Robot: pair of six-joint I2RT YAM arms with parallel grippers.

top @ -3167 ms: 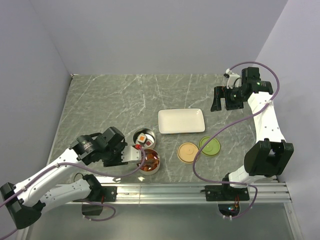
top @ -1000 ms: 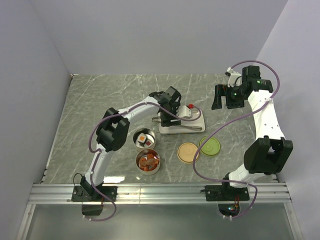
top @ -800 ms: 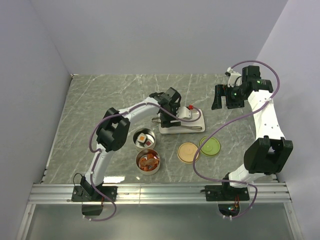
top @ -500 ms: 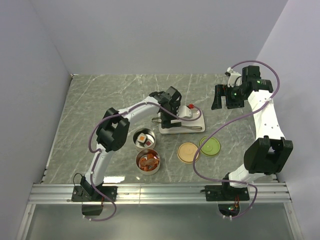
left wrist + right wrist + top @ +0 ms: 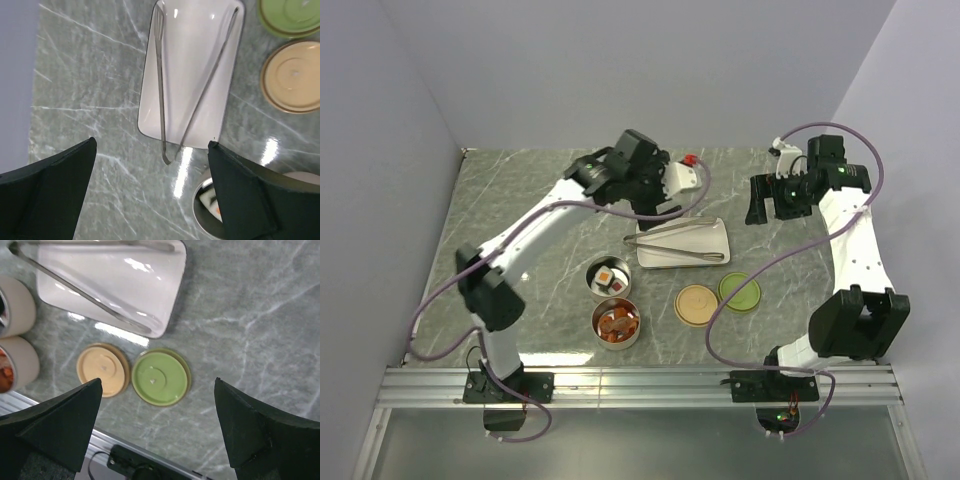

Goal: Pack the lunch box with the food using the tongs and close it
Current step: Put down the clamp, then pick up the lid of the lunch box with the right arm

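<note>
The silver tongs (image 5: 676, 243) lie in a narrow V on the white tray (image 5: 710, 228), their joined end hanging over its left edge. My left gripper (image 5: 678, 180) hovers open above the tray's far side, holding nothing. In the left wrist view, the tongs (image 5: 160, 90) sit well beyond my open gripper (image 5: 152, 200). The lunch box stands as two round tins: one (image 5: 610, 277) holds sushi-like blocks, the other (image 5: 617, 322) orange-red chunks. My right gripper (image 5: 767, 203) hangs open and empty at the far right; in its wrist view, the gripper (image 5: 160, 440) is high above the green lid (image 5: 160, 377).
A tan lid (image 5: 696, 304) and a green lid (image 5: 739, 291) lie side by side right of the tins, in front of the tray. The metal rail (image 5: 640, 382) runs along the near table edge. Grey walls close in the left, back and right sides.
My left gripper has opened wide and risen off the tray toward the back, leaving the tongs lying on the tray. The right arm has barely shifted.
</note>
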